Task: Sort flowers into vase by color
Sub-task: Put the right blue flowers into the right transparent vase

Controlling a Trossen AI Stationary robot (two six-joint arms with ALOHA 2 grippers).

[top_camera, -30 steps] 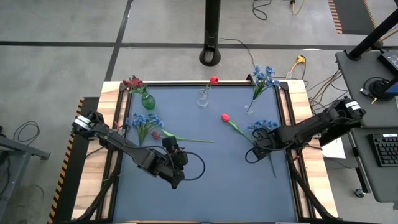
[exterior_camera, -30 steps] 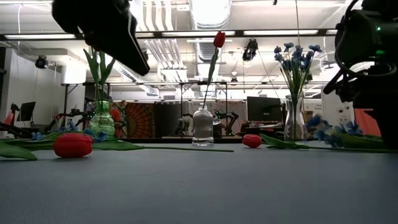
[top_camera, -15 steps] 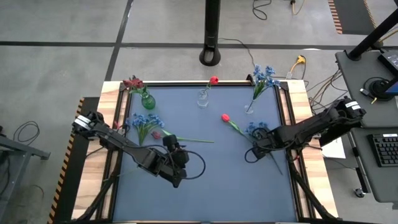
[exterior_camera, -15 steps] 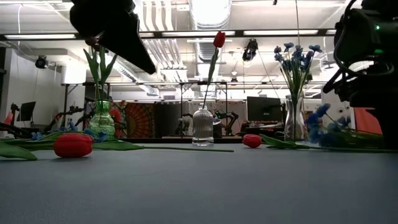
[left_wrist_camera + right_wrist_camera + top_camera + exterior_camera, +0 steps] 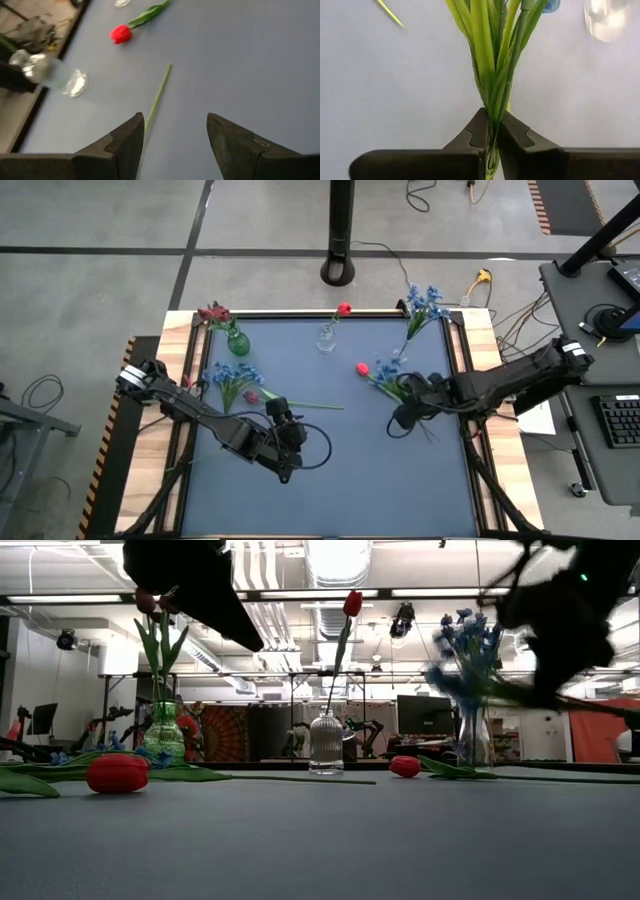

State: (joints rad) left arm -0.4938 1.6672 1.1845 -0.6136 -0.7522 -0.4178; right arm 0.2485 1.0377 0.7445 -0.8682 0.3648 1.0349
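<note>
The right gripper (image 5: 402, 395) is clamped tight on a blue bunch (image 5: 385, 377), fingers pinched around the green stems, as the right wrist view shows plainly (image 5: 492, 65). In the low view the bunch (image 5: 462, 660) hangs in the air, clear of the bench (image 5: 350, 470), its blossoms pointing toward the vases at the back.

The left gripper (image 5: 283, 442) hovers over the left half of the bench with its fingers (image 5: 125, 142) apart and nothing between them. Just ahead of it lies a thin green stem (image 5: 156, 100) flat on the bench, belonging to the maroon bloom (image 5: 252, 396) that lies beside a second blue bunch (image 5: 232, 376) on the left side.

At the back edge stand three vases. The green vase (image 5: 237, 342) on the left holds maroon blooms (image 5: 213, 313). The clear vase (image 5: 327, 337) in the middle holds one red tulip (image 5: 344, 309). The right vase (image 5: 401, 353) holds blue blossoms (image 5: 424, 302).

One more red tulip (image 5: 362, 368) lies on the bench, just beside the lifted bunch and near the right vase. In the low view it shows as a red bud (image 5: 404, 766) with its leaf stretched out to the right.
</note>
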